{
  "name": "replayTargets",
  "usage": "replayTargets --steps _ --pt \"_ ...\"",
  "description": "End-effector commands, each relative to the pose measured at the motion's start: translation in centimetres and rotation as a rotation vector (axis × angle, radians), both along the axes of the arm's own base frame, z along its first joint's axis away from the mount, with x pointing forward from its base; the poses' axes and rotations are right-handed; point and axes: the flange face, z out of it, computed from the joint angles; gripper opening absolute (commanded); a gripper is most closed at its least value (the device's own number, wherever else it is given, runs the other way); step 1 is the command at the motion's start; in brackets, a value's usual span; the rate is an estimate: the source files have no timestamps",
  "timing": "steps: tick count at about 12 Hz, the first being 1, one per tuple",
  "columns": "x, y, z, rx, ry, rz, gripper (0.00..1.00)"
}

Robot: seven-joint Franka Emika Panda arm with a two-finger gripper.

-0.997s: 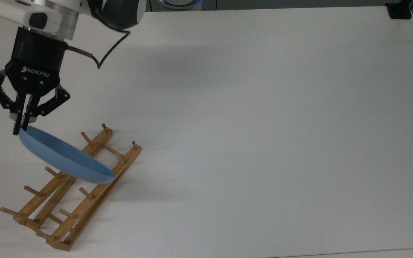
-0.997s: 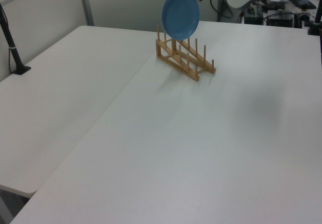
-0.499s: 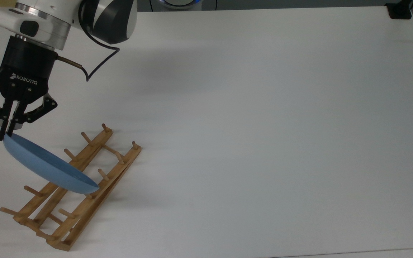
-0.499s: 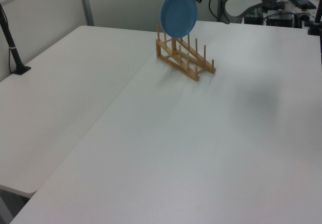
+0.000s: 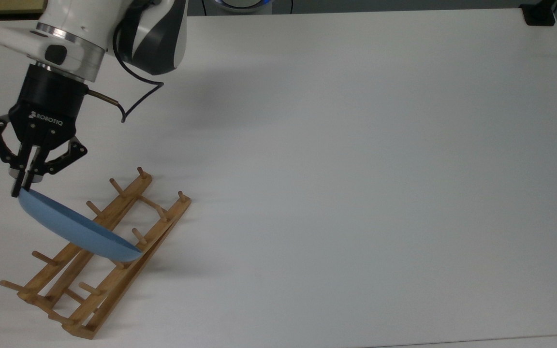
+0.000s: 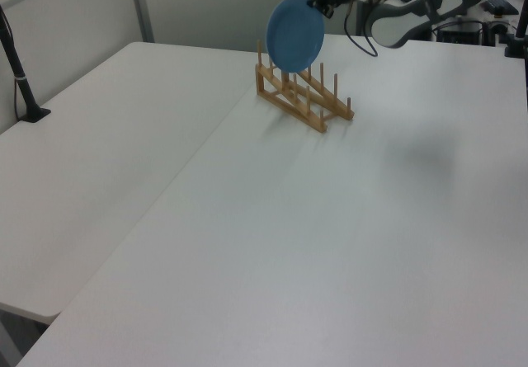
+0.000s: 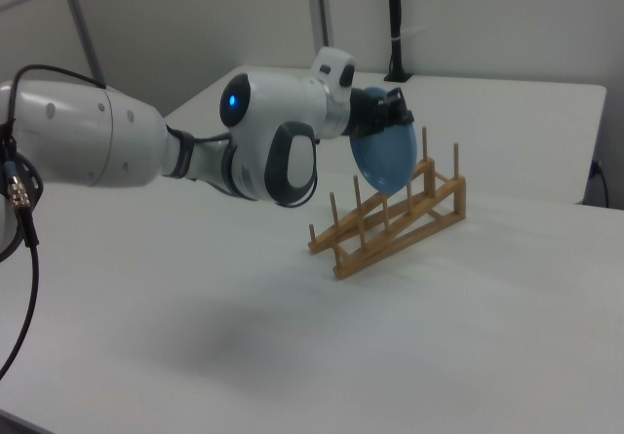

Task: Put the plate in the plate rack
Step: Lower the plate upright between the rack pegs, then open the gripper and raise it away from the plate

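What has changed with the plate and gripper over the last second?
The gripper, still shut on the plate's rim, first swung the plate toward the top view's left, then came back slightly right and lower. The plate's lower edge has come down a little closer to the plate rack. In the left view it now sits lower against the pegs. The rack has not moved; the table is unchanged.

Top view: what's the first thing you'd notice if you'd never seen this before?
A big white arm at the top view's left, whose black gripper pinches a blue plate by its rim. The plate hangs tilted on edge over a wooden rack with rows of pegs, on a wide white table.
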Motion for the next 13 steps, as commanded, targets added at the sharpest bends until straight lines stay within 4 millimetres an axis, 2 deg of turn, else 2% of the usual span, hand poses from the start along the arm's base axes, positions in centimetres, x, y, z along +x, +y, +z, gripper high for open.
replayTargets --steps 1,4,6,7,8,9,10,13 --pt "-1.3 0.0 -1.8 0.016 0.012 -0.006 0.00" --pt "-1.9 0.0 -4.1 0.021 0.061 -0.007 0.00" --pt "-2.0 -0.2 -4.8 0.011 0.081 -0.004 0.00" --pt "-2.1 -0.2 -4.9 0.013 0.083 -0.005 0.13" --pt "-2.1 -0.2 -5.1 0.016 0.087 -0.007 0.38" --pt "-2.1 -0.1 -5.1 0.030 0.082 -0.013 0.77" --pt "-2.2 -0.2 -5.0 0.038 0.077 -0.020 1.00" --pt "-2.1 -0.1 -4.6 0.081 0.054 -0.040 1.00"
